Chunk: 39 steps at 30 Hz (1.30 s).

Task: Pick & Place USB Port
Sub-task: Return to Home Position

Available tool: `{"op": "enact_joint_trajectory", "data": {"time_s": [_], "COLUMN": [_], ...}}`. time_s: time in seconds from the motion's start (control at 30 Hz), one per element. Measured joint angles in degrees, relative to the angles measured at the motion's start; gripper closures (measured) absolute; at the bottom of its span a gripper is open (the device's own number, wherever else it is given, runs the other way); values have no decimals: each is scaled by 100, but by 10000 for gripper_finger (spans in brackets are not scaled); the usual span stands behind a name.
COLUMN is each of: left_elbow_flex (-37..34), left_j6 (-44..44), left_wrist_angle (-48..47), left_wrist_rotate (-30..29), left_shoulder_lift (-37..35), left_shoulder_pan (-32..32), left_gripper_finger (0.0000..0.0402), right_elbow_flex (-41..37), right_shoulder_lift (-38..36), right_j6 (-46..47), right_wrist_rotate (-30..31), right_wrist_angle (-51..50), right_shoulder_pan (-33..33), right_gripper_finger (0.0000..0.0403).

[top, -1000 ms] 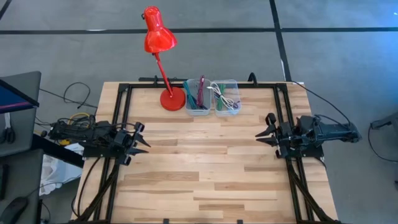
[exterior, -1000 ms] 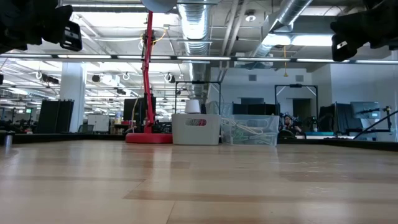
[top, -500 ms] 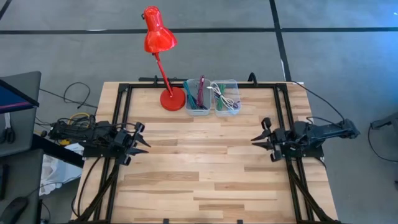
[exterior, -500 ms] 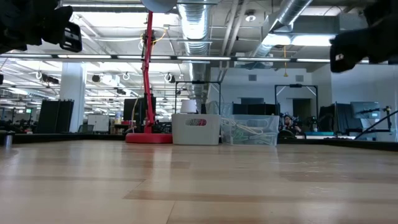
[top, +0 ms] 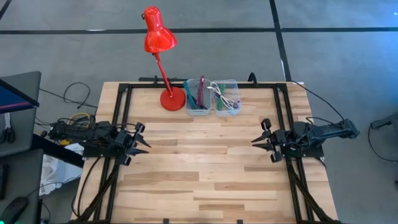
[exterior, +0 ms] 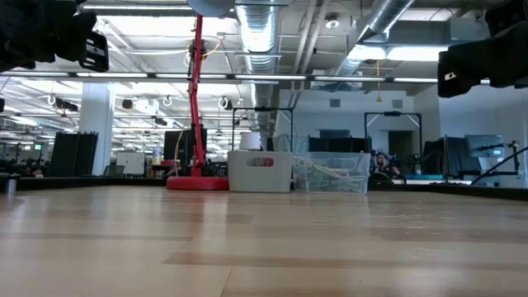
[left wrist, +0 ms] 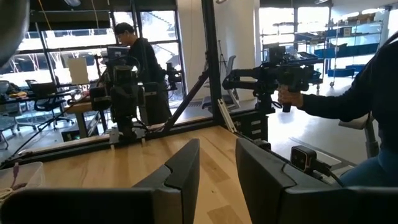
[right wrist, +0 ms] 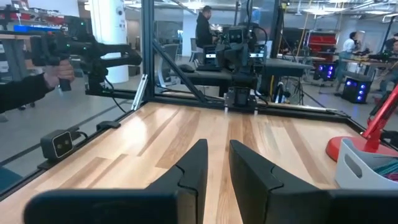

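Note:
Two small bins stand side by side at the table's far edge: a left bin (top: pixel 197 98) with coloured cables and a right bin (top: pixel 226 98) with white cables. No USB port can be picked out among them. My left gripper (top: pixel 144 142) hovers at the table's left edge, pointing level across the table, its fingers (left wrist: pixel 186 168) apart with nothing between them. My right gripper (top: pixel 256 140) hovers at the right edge facing it, its fingers (right wrist: pixel 198 163) a narrow gap apart, with nothing between them either. Both are far from the bins.
A red desk lamp stands with its base (top: pixel 172 99) just left of the bins, and its head (top: pixel 157 34) leans out past the far edge. Black frame rails (top: pixel 122 118) run along the table's sides. People stand beyond the table, one holding a handle (left wrist: pixel 283 71).
My right gripper has sunk a little and swung slightly toward the table's near edge, still pointing level across the table. The gap between its fingers looks the same.

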Motion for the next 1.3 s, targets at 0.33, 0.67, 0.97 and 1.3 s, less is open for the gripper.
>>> {"op": "enact_joint_trajectory", "data": {"time_s": [0.33, 0.67, 0.97, 1.3], "left_elbow_flex": [0, 0, 2, 2], "left_j6": [-27, -45, -46, -46], "left_wrist_angle": [-35, -15, 5, 23], "left_wrist_rotate": [-634, -753, -753, -753], "left_shoulder_lift": [4, 7, 9, 9], "left_shoulder_pan": [0, 2, 2, 2], "left_gripper_finger": [297, 297, 297, 297], "right_elbow_flex": [-4, -4, -4, -6], "right_shoulder_lift": [24, 26, 15, 15], "right_j6": [86, 332, 905, 905], "right_wrist_rotate": [28, -42, -53, -60], "right_wrist_angle": [0, -16, -17, -17], "right_shoulder_pan": [-7, -7, -7, -7], "right_gripper_finger": [343, 343, 343, 343]}}
